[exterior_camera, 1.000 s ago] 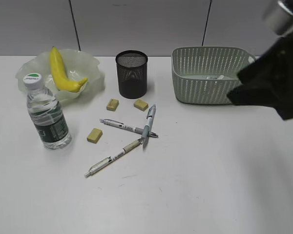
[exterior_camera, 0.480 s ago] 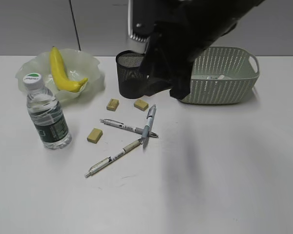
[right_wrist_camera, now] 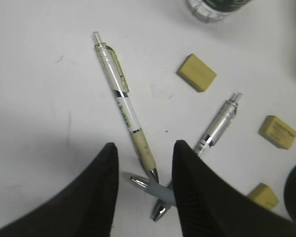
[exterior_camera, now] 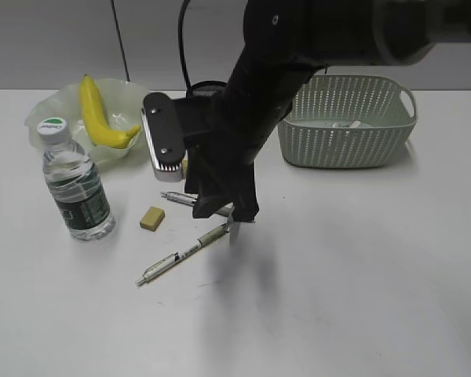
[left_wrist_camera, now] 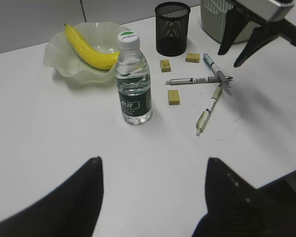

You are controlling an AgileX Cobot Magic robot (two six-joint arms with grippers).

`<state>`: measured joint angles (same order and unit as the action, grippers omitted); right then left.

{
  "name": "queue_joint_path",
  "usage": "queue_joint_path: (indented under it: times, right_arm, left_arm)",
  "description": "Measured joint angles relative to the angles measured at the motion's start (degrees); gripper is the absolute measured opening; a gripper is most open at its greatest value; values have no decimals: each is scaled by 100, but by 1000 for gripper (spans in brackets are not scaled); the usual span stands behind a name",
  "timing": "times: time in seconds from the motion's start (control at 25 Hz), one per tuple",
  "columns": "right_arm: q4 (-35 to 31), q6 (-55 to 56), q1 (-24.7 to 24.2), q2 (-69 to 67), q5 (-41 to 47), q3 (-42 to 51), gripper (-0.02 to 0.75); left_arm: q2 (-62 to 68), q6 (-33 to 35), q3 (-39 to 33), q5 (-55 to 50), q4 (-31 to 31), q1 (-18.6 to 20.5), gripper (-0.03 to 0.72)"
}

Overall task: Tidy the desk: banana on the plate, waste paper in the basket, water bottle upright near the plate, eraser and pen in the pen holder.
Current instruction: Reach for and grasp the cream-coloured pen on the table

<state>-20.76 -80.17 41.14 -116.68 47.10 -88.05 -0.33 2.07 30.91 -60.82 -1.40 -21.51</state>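
Where right end effector (right_wrist_camera: pixel 142 187) straddles crossed pens (right_wrist_camera: pixel 153 185), spread | grip perhaps unmade; pen holder (exterior_camera: pixel 198 88) mostly hidden

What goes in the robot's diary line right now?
right fingers: open over crossed pens | left: open, idle | banana: on plate | erasers: on desk

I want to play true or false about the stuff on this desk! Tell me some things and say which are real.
1. The banana lies in the green plate. True.
2. The water bottle is tipped over. False: it stands upright beside the plate.
3. Three pens lie on the desk, crossing each other at one end. True.
4. The erasers are inside the black pen holder. False: three erasers sit on the desk in front of it.
5. The right gripper is over the basket. False: its fingers hang just above the crossed pens.
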Motion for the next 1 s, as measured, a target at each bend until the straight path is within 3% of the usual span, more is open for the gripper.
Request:
queue_joint_path:
  times: [1.0]
  right_arm:
    - [-479, -54, 149, -1549, -63, -579, 350]
  left_arm:
    - [0, 0, 0, 0, 5, 0, 461]
